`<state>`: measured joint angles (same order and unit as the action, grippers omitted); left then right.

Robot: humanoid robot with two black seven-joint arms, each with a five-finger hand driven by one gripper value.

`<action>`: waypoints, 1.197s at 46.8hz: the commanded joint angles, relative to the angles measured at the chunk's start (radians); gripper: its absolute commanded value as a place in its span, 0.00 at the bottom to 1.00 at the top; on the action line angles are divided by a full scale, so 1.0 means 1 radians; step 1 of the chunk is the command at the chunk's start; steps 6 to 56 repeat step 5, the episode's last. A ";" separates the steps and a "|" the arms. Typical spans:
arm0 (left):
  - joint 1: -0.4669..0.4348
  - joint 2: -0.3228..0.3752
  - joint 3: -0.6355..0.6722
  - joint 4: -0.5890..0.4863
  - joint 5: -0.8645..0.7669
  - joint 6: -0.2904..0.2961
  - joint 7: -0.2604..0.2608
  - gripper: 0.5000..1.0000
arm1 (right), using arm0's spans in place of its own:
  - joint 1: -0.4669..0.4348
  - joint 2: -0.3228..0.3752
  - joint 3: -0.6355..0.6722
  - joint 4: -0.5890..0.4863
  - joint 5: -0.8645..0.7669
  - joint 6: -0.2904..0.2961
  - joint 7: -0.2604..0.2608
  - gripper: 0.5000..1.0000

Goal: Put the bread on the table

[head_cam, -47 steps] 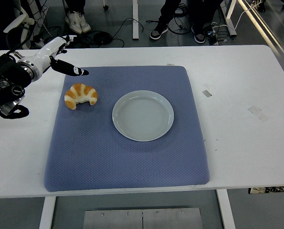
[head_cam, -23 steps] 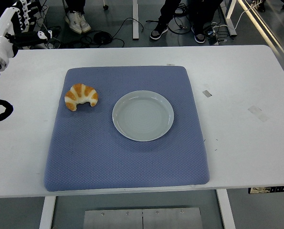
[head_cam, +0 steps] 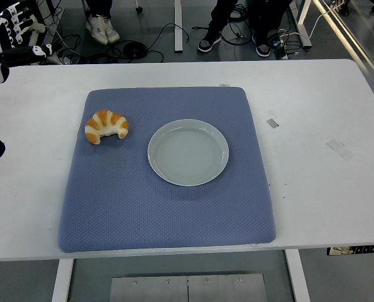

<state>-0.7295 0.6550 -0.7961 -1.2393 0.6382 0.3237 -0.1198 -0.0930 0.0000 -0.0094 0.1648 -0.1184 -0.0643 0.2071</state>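
Nearest lies the blue mat (head_cam: pixel 168 207) on the white tabletop (head_cam: pixel 325 189), with the empty plate (head_cam: pixel 188 152) at its middle and the bread (head_cam: pixel 106 126), a croissant, just left of it on the mat, held by nothing. Far back at the top-left corner, the left hand (head_cam: pixel 14 41) is empty, fingers loosely spread. Little can go wrong now, though bread so near the plate could be nudged by a returning arm. Compared with a second ago, that hand has pulled away from the mat's corner toward the edge
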 commanded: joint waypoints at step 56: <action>-0.001 0.006 0.000 0.000 -0.028 0.000 0.002 0.90 | 0.002 0.000 0.011 -0.001 0.000 0.001 0.000 1.00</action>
